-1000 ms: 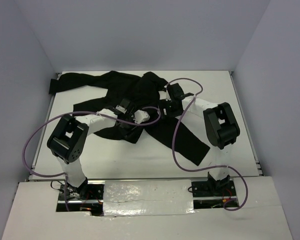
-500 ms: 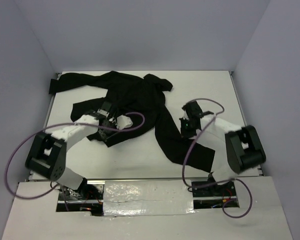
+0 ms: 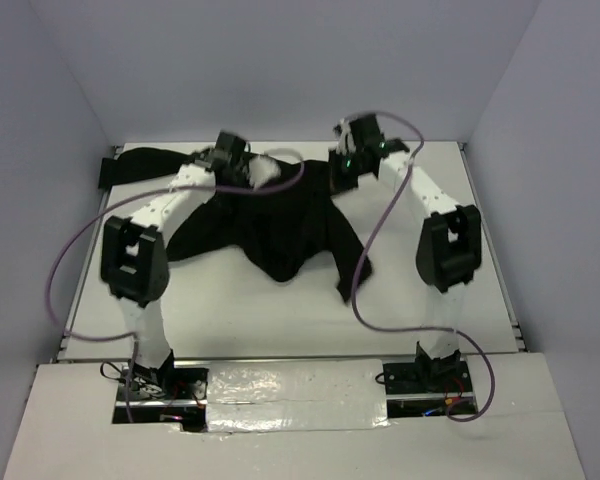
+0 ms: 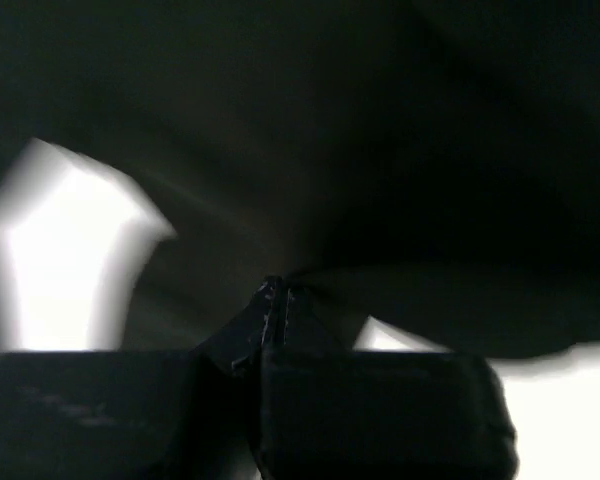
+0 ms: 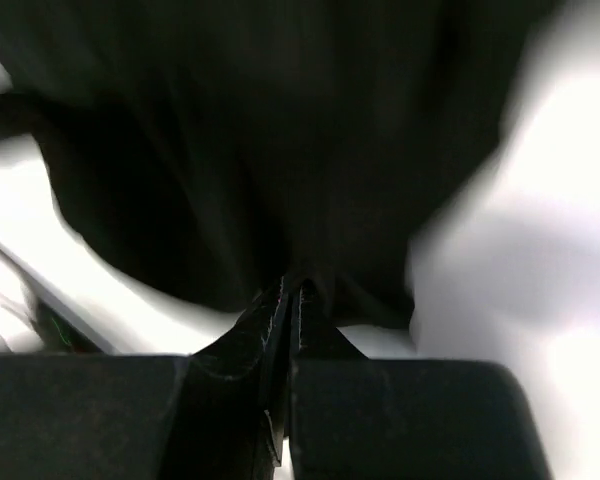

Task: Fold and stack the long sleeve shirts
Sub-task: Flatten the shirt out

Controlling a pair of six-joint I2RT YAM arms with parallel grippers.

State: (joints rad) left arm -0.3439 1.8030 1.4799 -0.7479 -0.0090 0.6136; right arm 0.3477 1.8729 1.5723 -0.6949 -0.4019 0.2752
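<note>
The black long sleeve shirt hangs stretched between my two grippers over the far half of the white table. Its body sags toward the middle. One sleeve lies toward the far left, and another part trails down to the right. My left gripper is shut on the shirt's upper left edge. In the left wrist view its jaws pinch dark fabric. My right gripper is shut on the upper right edge, and the right wrist view shows its jaws closed on cloth.
Grey walls close in the table at the back and both sides. Purple cables loop beside each arm. Both arm bases stand at the near edge. A raised rim runs along the table's right side.
Both grippers went from open to shut on the shirt. Both arms swung from mid-table to the far side, pulling the crumpled shirt up and spreading it between them.
</note>
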